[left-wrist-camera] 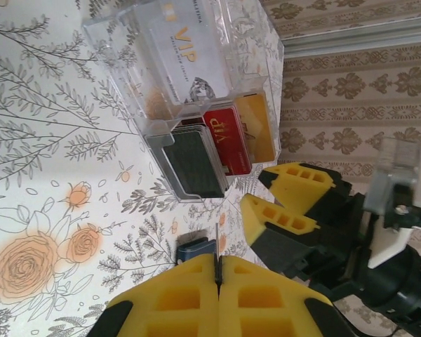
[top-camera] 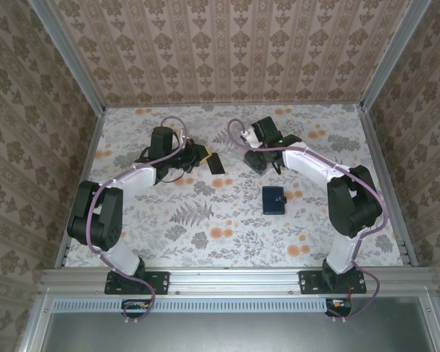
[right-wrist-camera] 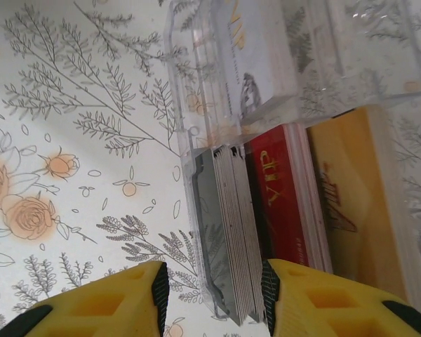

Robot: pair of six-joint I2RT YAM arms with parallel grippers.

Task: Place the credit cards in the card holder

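Navy card holder (top-camera: 274,199), dark card (top-camera: 218,163)

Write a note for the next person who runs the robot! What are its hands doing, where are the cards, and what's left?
The left gripper is shut on one credit card.
The right gripper is open at the dark grey stack in the clear box.
The red cards, orange-tan cards and pale cards sit in that box too.
The card holder lies on the table, looking closed, apart from both grippers.
Done: one card in hand.
Left: open the holder and slide the cards in.
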